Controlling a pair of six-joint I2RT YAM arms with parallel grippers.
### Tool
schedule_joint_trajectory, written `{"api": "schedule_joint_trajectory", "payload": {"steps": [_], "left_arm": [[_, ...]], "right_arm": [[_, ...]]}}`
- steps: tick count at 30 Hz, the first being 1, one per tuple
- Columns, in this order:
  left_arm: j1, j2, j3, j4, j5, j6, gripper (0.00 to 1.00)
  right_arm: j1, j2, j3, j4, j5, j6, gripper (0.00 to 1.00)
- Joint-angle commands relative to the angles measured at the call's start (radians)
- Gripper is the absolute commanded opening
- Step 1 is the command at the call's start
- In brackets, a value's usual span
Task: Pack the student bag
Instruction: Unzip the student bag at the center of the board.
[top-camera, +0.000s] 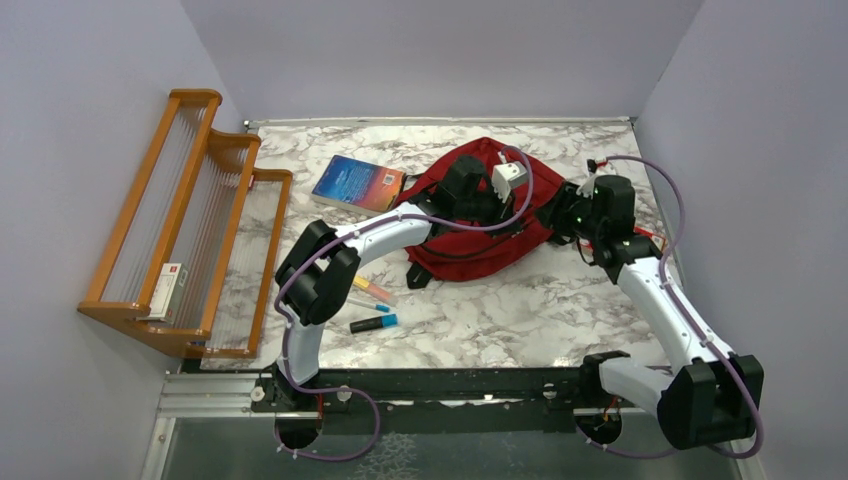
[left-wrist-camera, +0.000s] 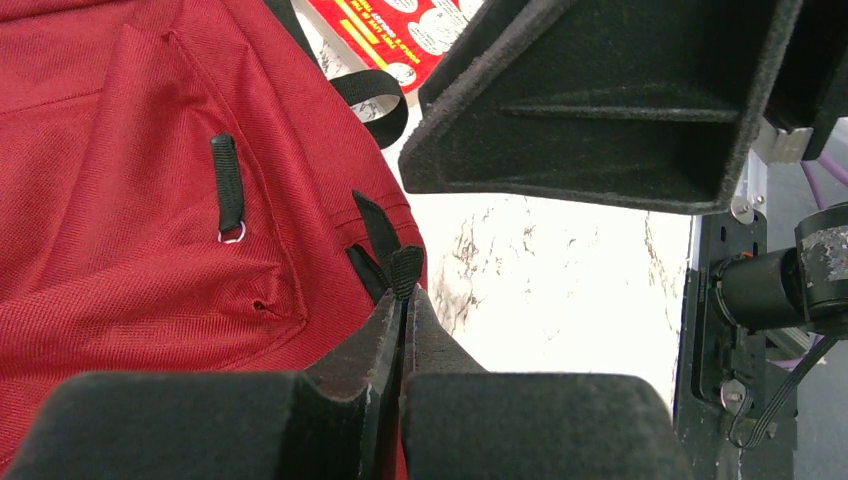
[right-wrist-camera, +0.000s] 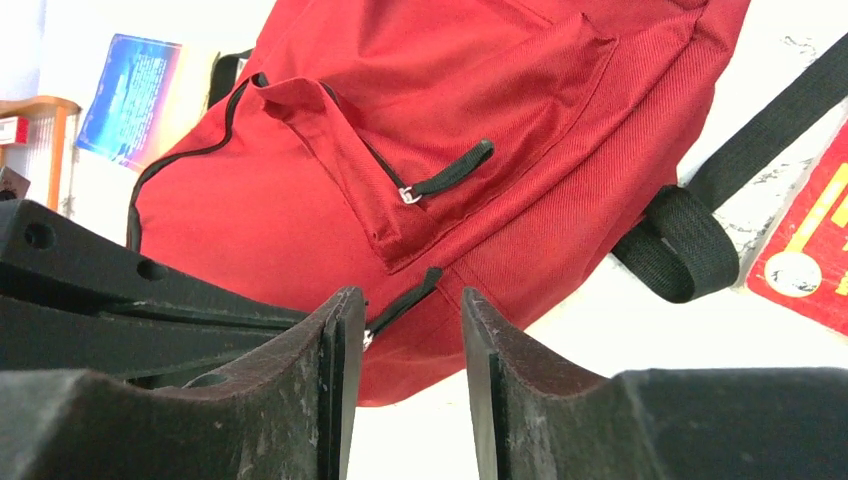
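Observation:
The student bag (top-camera: 468, 252) lies flat at the middle back of the table, red with black straps. My left gripper (left-wrist-camera: 407, 292) is shut on a black zipper pull (left-wrist-camera: 405, 268) at the bag's (left-wrist-camera: 120, 250) edge, just past the front pocket's corner. My right gripper (right-wrist-camera: 405, 312) stands open right beside it, at the same edge of the bag (right-wrist-camera: 300, 220). The same pull (right-wrist-camera: 410, 296) lies loose between its jaws, near the left finger. The front pocket's own zipper pull (right-wrist-camera: 452, 168) lies flat and untouched. In the top view both grippers meet at the bag's right side (top-camera: 535, 220).
A blue book (top-camera: 357, 184) lies left of the bag. Two markers (top-camera: 374, 290) (top-camera: 373, 323) lie in front of it. A red printed packet (right-wrist-camera: 810, 250) sits beside the bag's black strap (right-wrist-camera: 690, 250). A wooden rack (top-camera: 190, 220) holding a small box (top-camera: 167, 290) lines the left wall.

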Motion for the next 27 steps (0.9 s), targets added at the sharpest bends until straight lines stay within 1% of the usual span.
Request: {"api": "schedule_joint_trajectory", "payload": {"steps": [1,4,5,8,15,27], "left_arm": [[-0.003,-0.013,0.001,0.027,0.0,-0.003,0.0],[-0.004,-0.008,0.004,0.028,0.003,-0.008,0.0],[-0.004,-0.007,0.004,0.025,0.005,-0.008,0.0],[-0.004,-0.008,-0.003,0.029,0.005,-0.006,0.0],[-0.004,-0.006,-0.019,0.033,0.008,-0.007,0.0],[-0.004,-0.003,-0.026,0.026,0.039,-0.004,0.0]], "right_arm": [[0.002,-0.036,-0.043,0.008,-0.015,0.06,0.46],[0.002,-0.029,-0.062,0.002,-0.039,0.129,0.48],[0.002,-0.028,-0.069,-0.004,-0.039,0.158,0.51],[0.002,-0.041,-0.108,-0.008,-0.017,0.249,0.54],[0.002,-0.066,-0.17,-0.035,0.052,0.434,0.54],[0.002,0.04,-0.177,0.028,0.027,0.564,0.54]]}}
